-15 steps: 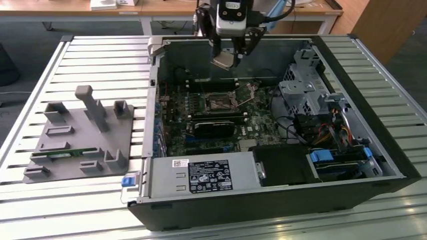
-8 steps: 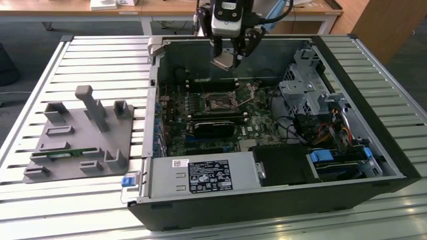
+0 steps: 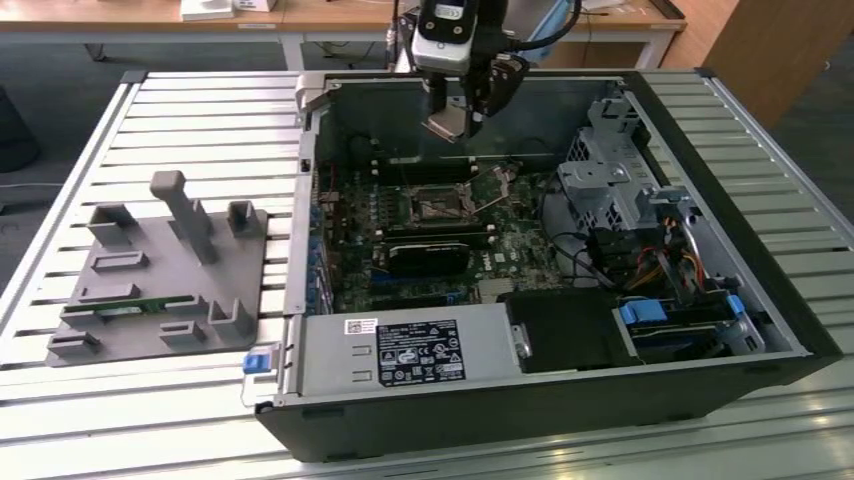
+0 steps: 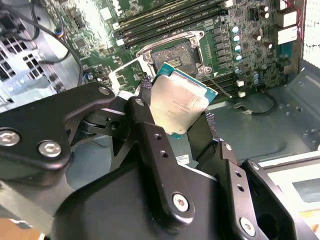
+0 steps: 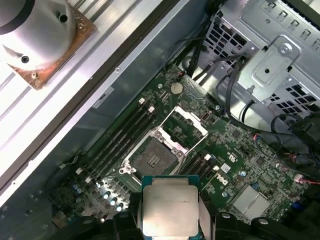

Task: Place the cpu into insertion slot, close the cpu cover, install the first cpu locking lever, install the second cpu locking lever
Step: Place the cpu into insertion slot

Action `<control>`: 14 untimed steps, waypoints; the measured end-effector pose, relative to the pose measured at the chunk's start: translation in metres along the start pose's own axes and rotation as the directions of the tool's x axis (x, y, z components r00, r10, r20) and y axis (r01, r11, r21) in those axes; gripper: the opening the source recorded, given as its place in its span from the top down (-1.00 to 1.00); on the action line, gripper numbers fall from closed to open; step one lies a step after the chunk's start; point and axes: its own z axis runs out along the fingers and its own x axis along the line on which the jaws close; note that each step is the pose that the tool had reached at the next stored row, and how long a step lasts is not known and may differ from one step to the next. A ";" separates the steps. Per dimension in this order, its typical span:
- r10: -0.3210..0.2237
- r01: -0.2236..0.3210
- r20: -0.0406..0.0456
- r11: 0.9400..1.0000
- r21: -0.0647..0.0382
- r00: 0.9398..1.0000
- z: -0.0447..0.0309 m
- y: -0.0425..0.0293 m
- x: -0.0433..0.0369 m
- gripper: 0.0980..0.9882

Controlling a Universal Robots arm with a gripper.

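Claw (image 4: pixel 176 104) grips cpu (image 5: pixel 169 206) by 2 opposite edges, high over open case (image 3: pixel 534 410) near worktop (image 3: pixel 174 115) far edge. Insertion slot (image 5: pixel 151 159) exposed below, well apart; cpu cover (image 5: pixel 191 116) swung open alongside.

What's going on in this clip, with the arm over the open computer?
A single robot arm's gripper has its jaws shut on the cpu and holds it in the air above the open computer case. On the green board below, the insertion slot is empty with its pin grid exposed. The cpu cover is swung open beside it. The chip is not yet seated and the cover is not closed.
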 end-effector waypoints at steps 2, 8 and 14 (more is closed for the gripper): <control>0.022 -0.022 0.002 1.000 0.000 1.000 0.0002 -0.0003 0.0002 0.01; 0.104 -0.104 0.009 0.995 -0.002 0.995 0.0024 -0.0010 0.0007 0.01; 0.195 -0.195 0.016 0.981 -0.005 0.981 0.0049 -0.0012 0.0007 0.01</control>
